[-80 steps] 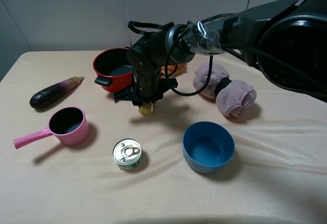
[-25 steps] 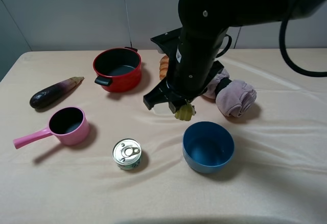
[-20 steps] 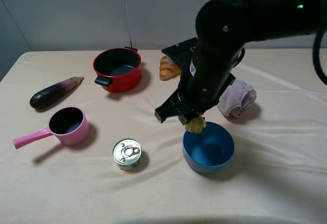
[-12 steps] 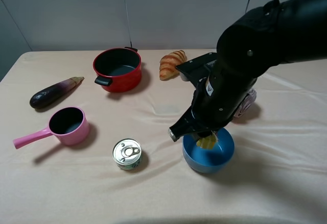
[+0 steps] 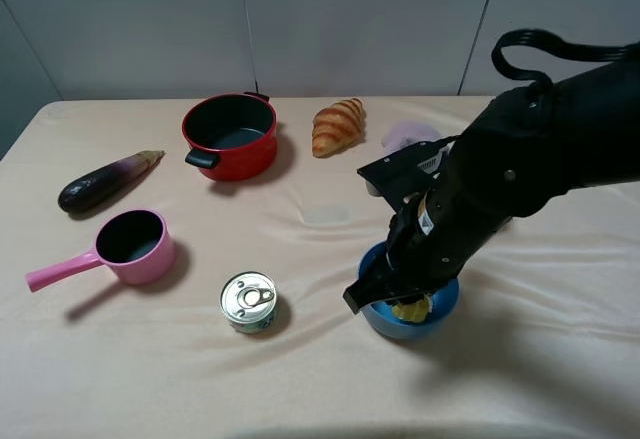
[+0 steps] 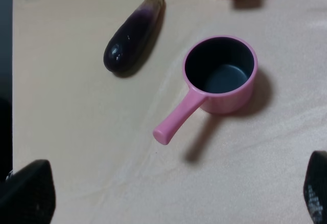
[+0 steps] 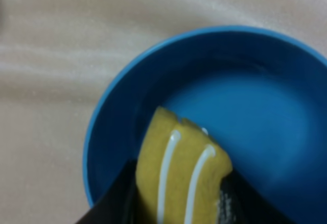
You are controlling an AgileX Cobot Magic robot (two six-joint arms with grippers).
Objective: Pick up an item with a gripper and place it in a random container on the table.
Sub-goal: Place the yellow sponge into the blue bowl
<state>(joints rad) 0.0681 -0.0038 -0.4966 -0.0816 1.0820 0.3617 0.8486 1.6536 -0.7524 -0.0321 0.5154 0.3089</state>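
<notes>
Gripping the yellow block (image 7: 181, 175) in the right claw (image 5: 406, 302), closed tight on its sides. Hanging it lower right of centre in the high view, inside the blue bowl (image 7: 108, 109), long axis pointing downward, seemingly just above the floor. Needing only a release.

Setting: robot-manipulation lab bench. Evidence: counter (image 5: 150, 359) draped in beige cloth; plain grey wall panels (image 5: 350, 19) behind the red pot (image 5: 229, 135); loose props near that pot: croissant (image 5: 337, 125), eggplant (image 5: 105, 181), pink saucepan (image 5: 130, 239), tin can (image 5: 248, 302); black robot arm (image 5: 520, 179) well apart from it.
</notes>
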